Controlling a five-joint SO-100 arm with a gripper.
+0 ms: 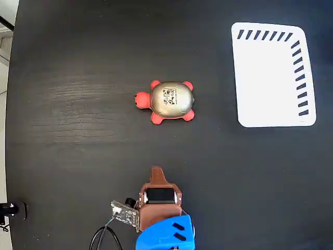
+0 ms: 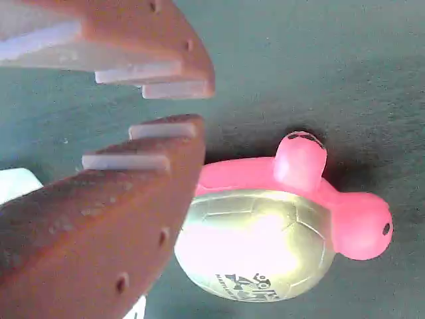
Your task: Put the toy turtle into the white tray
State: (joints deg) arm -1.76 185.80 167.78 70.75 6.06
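The toy turtle (image 1: 167, 101) sits in the middle of the black table in the fixed view, head pointing left, its gold shell showing a black printed mark. The white tray (image 1: 268, 78) lies empty at the upper right, well away from the turtle. My brown gripper (image 1: 156, 172) is below the turtle with a clear gap of table between them. In the wrist view the turtle (image 2: 265, 239) fills the lower right, just beyond my gripper (image 2: 198, 106), whose fingertips are nearly together with nothing between them. A white patch (image 2: 13, 185) shows behind the lower finger.
The blue arm segment (image 1: 166, 234) and a small circuit board with cables (image 1: 122, 213) sit at the bottom edge. The table's left edge (image 1: 8, 104) borders a pale floor. Dark tabletop lies between turtle and tray.
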